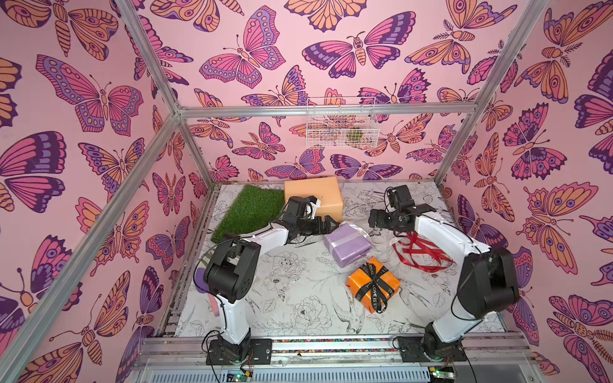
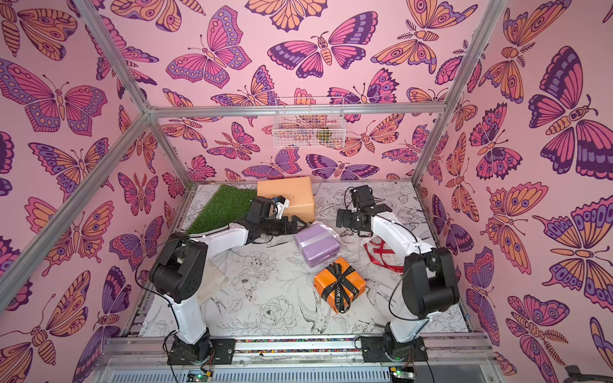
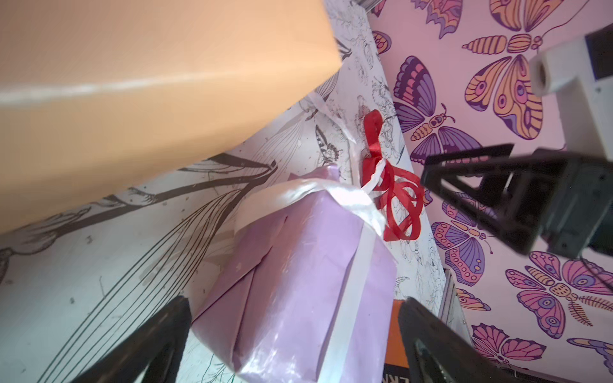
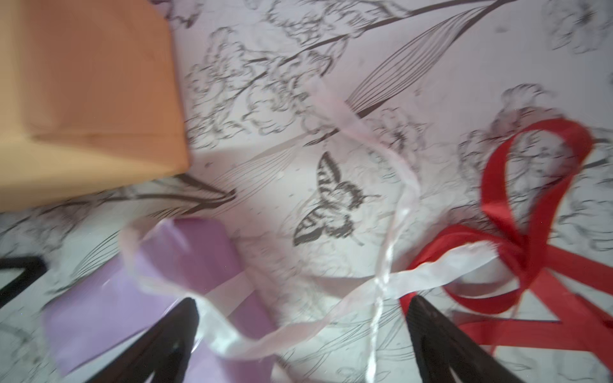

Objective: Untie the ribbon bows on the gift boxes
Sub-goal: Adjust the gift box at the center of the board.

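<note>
Walls (image 1: pixel 265 49) of pink butterfly print close in the cell on three sides, and the table (image 1: pixel 298 311) below carries a black-and-white flower drawing. At its far left corner lies a patch of fake grass (image 1: pixel 252 209), touching the peach-tan box (image 1: pixel 315 192) that stands against the back edge. The left arm (image 1: pixel 262 237) reaches across the grass's near edge and hides part of that box's front. A white wire basket (image 1: pixel 341 126) hangs on the back wall above the box. Near the table's middle the lilac box (image 1: pixel 348 247) lies askew between the two grippers, and just beside it, nearer the robot, sits the orange box (image 1: pixel 358 285). The red ribbon (image 3: pixel 373 129) lies loose in loops on the table to the right of the lilac box, its right part hidden under the right forearm (image 1: pixel 441 235). The pale ribbon (image 3: pixel 298 190) bands the lilac box, and its tails trail off over the table, one lying across the red loops. The black ribbon (image 1: pixel 374 282) with white lettering crosses the orange box and is tied on top. The left gripper (image 3: pixel 295 300) hovers just beside the lilac box's left end, fingers spread wide and holding nothing, while the right gripper (image 4: pixel 302 300) hangs above the pale tails, fingers likewise spread, gripping nothing
</note>
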{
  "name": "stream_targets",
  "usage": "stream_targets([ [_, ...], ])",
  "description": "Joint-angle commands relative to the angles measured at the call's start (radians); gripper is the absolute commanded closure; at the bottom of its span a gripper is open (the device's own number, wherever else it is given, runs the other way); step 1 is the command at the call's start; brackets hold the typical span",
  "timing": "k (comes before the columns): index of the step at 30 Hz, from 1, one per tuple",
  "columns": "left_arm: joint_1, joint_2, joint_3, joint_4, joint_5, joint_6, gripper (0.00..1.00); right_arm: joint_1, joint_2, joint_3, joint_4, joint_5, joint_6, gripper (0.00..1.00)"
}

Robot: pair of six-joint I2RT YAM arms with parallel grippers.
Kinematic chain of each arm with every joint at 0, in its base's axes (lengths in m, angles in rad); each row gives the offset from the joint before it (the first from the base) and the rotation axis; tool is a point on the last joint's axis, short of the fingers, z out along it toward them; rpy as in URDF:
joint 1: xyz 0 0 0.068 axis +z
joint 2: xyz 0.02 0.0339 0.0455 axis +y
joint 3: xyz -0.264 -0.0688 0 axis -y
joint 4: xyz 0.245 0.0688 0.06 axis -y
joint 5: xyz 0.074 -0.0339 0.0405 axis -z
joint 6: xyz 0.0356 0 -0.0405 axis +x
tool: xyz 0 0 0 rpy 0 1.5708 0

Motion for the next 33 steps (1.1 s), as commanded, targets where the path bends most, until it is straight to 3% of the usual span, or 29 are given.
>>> stream_targets([
  [1, 0.000, 0.025, 0.022, 0.002, 0.049, 0.002, 0.00, 0.008, -0.063, -0.076, -0.019, -0.241, 0.045, 0.00],
  [7, -0.003, 0.043, 0.012, 0.025, 0.065, 0.011, 0.02, 0.007, -0.119, -0.210, 0.019, -0.353, 0.102, 0.05],
  [10, -0.006, 0.066, 0.022, 0.033, 0.078, 0.009, 0.12, 0.008, -0.100, -0.240, 0.060, -0.432, 0.134, 0.11],
  [17, -0.028, 0.095, 0.017, 0.049, 0.102, 0.010, 0.37, 0.016, -0.047, -0.307, 0.276, -0.530, 0.229, 0.13],
  [21, -0.033, 0.081, -0.042, 0.090, 0.123, -0.020, 0.41, 0.020, 0.035, -0.285, 0.419, -0.567, 0.288, 0.14],
  [25, -0.039, 0.023, -0.142, 0.132, 0.127, -0.068, 0.42, 0.020, 0.111, -0.198, 0.438, -0.552, 0.289, 0.14],
  [29, -0.056, -0.076, -0.272, 0.181, 0.093, -0.115, 0.39, 0.019, 0.189, -0.084, 0.363, -0.508, 0.240, 0.12],
  [30, -0.060, -0.096, -0.297, 0.189, 0.080, -0.131, 0.30, 0.020, 0.201, -0.055, 0.323, -0.478, 0.215, 0.10],
  [31, -0.060, -0.112, -0.317, 0.195, 0.065, -0.144, 0.07, 0.021, 0.203, -0.032, 0.289, -0.442, 0.197, 0.03],
  [32, -0.060, -0.127, -0.338, 0.204, 0.047, -0.163, 0.00, 0.020, 0.197, -0.015, 0.254, -0.396, 0.178, 0.01],
  [33, -0.057, -0.144, -0.356, 0.217, 0.026, -0.175, 0.00, 0.020, 0.183, -0.006, 0.225, -0.347, 0.164, 0.01],
])
